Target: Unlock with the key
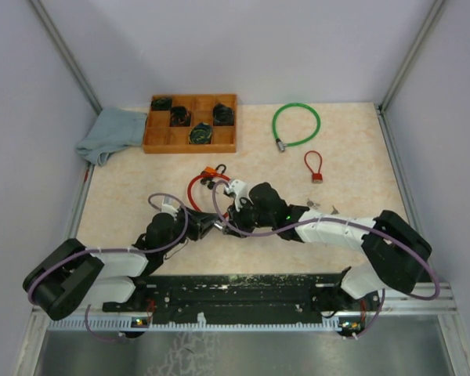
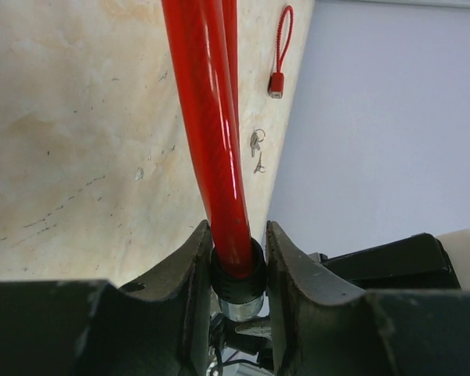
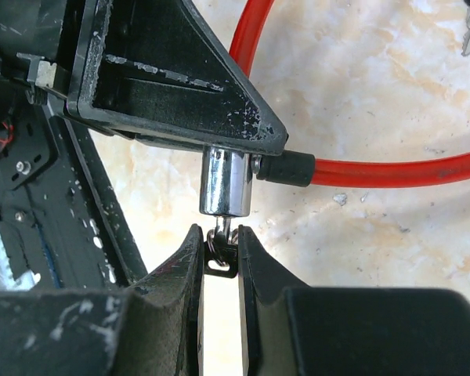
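Observation:
A red cable lock [image 1: 197, 185] lies looped in the middle of the table. My left gripper [image 2: 239, 227] is shut on its black collar and chrome lock cylinder [image 2: 240, 301], and the red cable [image 2: 211, 117] runs away from the jaws. In the right wrist view the chrome cylinder [image 3: 225, 184] points down from the left gripper's black fingers [image 3: 164, 70]. My right gripper [image 3: 218, 231] is shut on the key's black head [image 3: 222, 258], just below that cylinder. The key's blade enters the cylinder's end. From above, the two grippers [image 1: 218, 225] meet tip to tip.
A wooden tray [image 1: 160, 141] with dark coiled items stands at the back left, next to a blue-grey cloth [image 1: 110, 133]. A green cable lock [image 1: 295, 124] and a small red lock [image 1: 314, 167] lie at the back right. Loose keys [image 1: 317, 206] lie by the right arm.

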### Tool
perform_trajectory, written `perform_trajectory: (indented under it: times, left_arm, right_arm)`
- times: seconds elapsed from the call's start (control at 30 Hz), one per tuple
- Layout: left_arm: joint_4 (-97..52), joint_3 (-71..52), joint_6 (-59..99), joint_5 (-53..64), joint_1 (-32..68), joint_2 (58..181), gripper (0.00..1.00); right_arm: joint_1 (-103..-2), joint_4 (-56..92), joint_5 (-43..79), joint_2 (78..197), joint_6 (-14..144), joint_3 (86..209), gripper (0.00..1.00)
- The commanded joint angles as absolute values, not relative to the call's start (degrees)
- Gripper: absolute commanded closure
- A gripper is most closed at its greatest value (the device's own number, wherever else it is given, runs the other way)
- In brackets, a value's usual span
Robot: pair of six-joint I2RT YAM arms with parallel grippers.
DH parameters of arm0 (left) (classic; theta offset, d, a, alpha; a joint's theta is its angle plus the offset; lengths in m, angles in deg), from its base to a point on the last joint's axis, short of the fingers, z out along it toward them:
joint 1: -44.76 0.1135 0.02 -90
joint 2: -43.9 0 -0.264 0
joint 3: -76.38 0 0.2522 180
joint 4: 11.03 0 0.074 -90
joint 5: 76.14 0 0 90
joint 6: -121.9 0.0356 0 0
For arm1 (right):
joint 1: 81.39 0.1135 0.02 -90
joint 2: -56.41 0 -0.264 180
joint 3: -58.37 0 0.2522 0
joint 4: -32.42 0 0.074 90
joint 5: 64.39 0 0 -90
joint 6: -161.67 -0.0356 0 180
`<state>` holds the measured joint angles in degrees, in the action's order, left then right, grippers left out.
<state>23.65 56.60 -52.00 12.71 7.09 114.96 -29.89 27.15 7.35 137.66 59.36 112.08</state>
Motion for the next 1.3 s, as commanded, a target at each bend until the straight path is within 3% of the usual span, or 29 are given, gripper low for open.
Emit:
perform_trajectory:
  times: [0.0,0.13,0.43,0.67,1.0,1.27]
  left_arm:
    - [24.7,59.5,-49.3,24.2,10.3,114.3,1.0]
    - [24.2,60.6,-48.6,22.0,10.3,114.5,0.98]
    - [21.1,60.6,-50.0,15.6,10.3,117.3,0.66]
    - [27.3,59.7,-53.9,10.0,10.3,121.9,0.43]
    - [30.8,56.8,-57.2,0.0,10.3,129.8,0.33]
    - [41.2,56.5,-59.8,-3.5,9.6,136.6,0.39]
  right_arm:
    - [-31.7,15.5,3.9,139.3,67.8,114.1,1.0]
    - [-32.4,14.7,4.1,142.4,69.0,116.2,1.0]
    - [-32.4,18.8,1.4,142.8,68.1,115.1,1.0]
    - [-32.4,22.2,0.8,142.8,66.2,114.4,1.0]
    - [-32.3,29.0,1.7,141.2,61.3,112.6,1.0]
    - [-32.3,32.5,3.5,139.8,58.3,113.2,1.0]
